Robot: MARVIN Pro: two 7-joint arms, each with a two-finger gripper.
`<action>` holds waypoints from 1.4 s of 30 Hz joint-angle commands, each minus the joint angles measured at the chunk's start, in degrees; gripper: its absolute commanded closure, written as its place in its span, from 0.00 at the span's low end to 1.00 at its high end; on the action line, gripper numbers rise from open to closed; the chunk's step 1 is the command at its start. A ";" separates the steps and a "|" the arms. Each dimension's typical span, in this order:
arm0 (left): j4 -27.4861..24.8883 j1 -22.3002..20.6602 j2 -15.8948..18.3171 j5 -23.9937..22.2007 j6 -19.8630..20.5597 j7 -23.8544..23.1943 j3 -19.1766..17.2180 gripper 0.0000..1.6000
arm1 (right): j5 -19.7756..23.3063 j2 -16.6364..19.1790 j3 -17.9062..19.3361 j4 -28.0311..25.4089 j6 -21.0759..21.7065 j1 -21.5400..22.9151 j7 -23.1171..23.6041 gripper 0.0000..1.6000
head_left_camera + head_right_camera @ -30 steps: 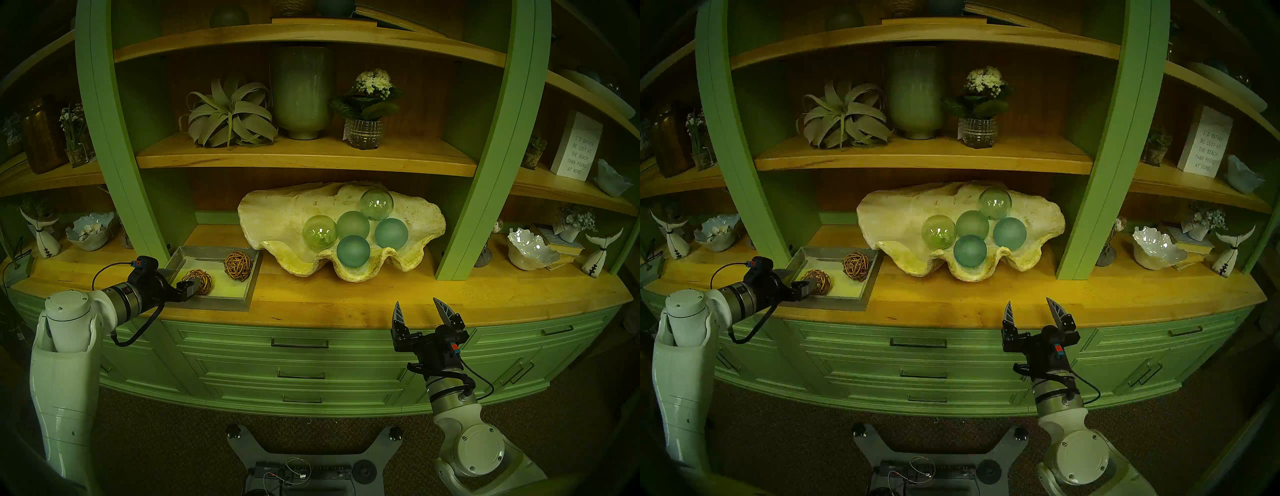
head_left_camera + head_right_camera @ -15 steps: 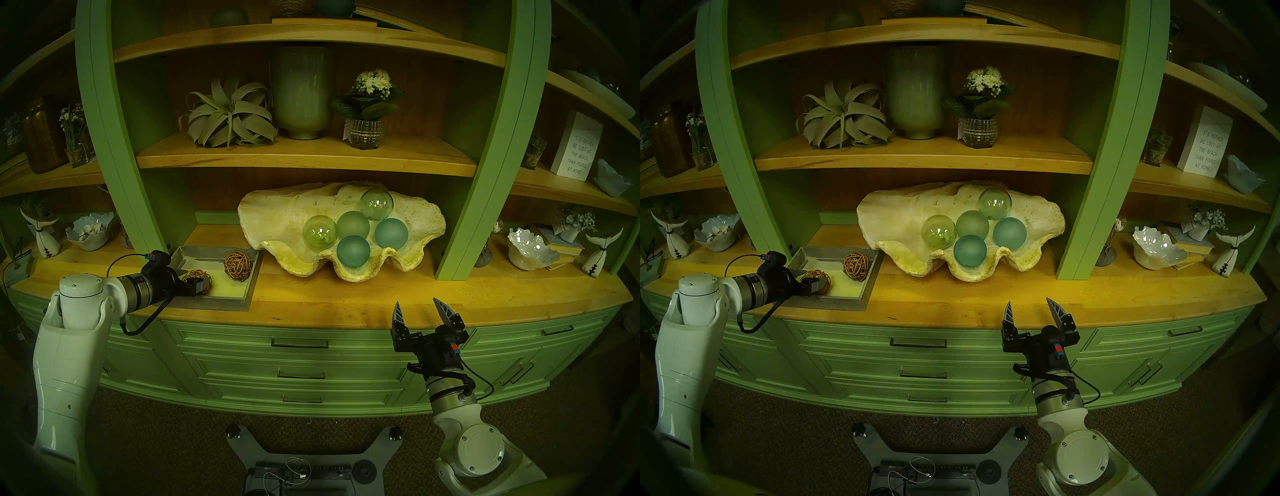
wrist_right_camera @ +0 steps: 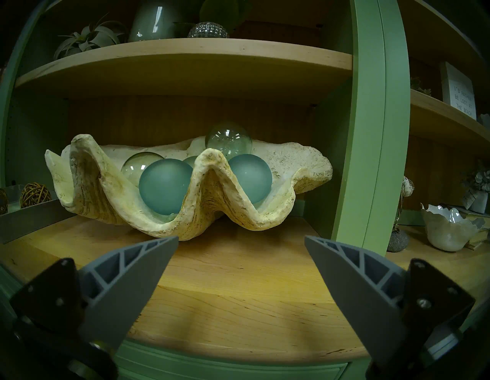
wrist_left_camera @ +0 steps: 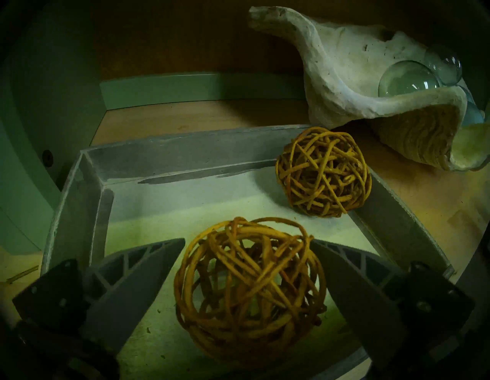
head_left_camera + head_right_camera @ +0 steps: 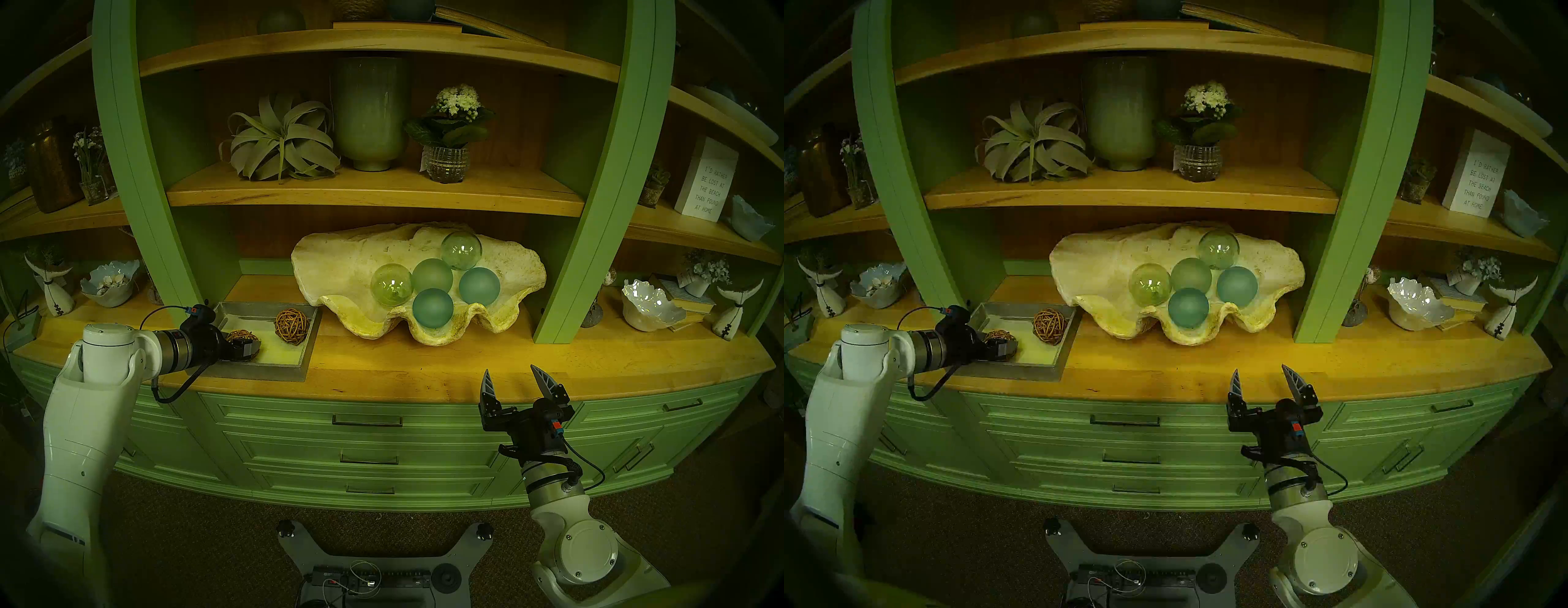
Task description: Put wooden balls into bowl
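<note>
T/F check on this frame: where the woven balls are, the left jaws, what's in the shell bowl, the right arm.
1. Both woven balls sit in the grey tray. True: the near woven ball and the far woven ball are both inside it.
2. The left gripper has lifted a ball clear of the tray. False: its jaws stand either side of the near woven ball, which rests on the tray floor.
3. The shell bowl holds five glass spheres. True.
4. A woven ball already lies in the shell bowl. False: only glass spheres are in it.
5. The right gripper holds a glass sphere. False: its jaws are open and empty.
</note>
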 commanded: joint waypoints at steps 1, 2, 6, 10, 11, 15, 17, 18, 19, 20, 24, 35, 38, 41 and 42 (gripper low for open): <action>1.20 -5.92 2.17 -2.14 0.28 -1.02 1.43 0.57 | -0.09 -0.09 0.05 -2.06 -0.55 0.70 0.06 0.00; 2.34 -7.41 2.15 -2.13 0.77 -1.29 2.19 0.57 | -0.09 -0.08 0.05 -2.08 -0.55 0.69 0.05 0.00; 4.41 -9.07 2.69 -2.66 1.42 -1.84 3.96 0.55 | -0.08 -0.07 0.05 -2.15 -0.54 0.66 0.04 0.00; 7.31 -12.18 2.82 -2.40 1.30 -2.32 6.14 1.00 | -0.07 -0.05 0.05 -2.23 -0.54 0.63 0.03 0.00; 7.31 -12.18 2.82 -2.40 1.30 -2.32 6.14 1.00 | -0.07 -0.05 0.05 -2.23 -0.54 0.63 0.03 0.00; 4.15 -11.89 3.22 -2.08 -1.38 -1.64 5.43 1.00 | -0.07 -0.04 0.06 -2.26 -0.53 0.62 0.02 0.00; 3.85 -13.98 3.48 -1.64 -1.89 -1.90 6.03 1.00 | -0.07 -0.04 0.05 -2.21 -0.53 0.64 0.02 0.00; 2.59 -13.58 3.74 -1.52 -2.48 -1.60 5.65 1.00 | -0.08 -0.04 0.04 -2.18 -0.53 0.65 0.02 0.00; 2.63 -14.61 3.89 -1.17 -2.71 -1.63 6.12 1.00 | -0.08 -0.04 0.04 -2.17 -0.53 0.65 0.01 0.00; 1.19 -14.49 4.12 -1.13 -3.62 -1.49 5.78 1.00 | -0.08 -0.03 0.04 -2.16 -0.53 0.66 0.01 0.00; -1.61 -14.18 4.56 -1.27 -4.89 -1.67 4.61 1.00 | -0.08 -0.02 0.03 -2.14 -0.53 0.67 0.00 0.00; -9.48 -12.80 4.09 -1.56 -13.07 -3.34 2.07 1.00 | -0.07 0.01 0.02 -2.18 -0.53 0.66 -0.03 0.00; -12.17 -11.09 2.56 -1.36 -16.09 -2.59 2.05 1.00 | -0.06 0.02 0.02 -2.26 -0.53 0.62 -0.04 0.00; -13.42 -10.30 1.32 -1.02 -17.65 -2.30 2.94 1.00 | -0.04 0.04 0.03 -2.36 -0.52 0.58 -0.05 0.00; -14.37 -9.62 0.73 -1.01 -18.33 -1.88 3.16 1.00 | -0.04 0.05 0.04 -2.40 -0.51 0.56 -0.05 0.00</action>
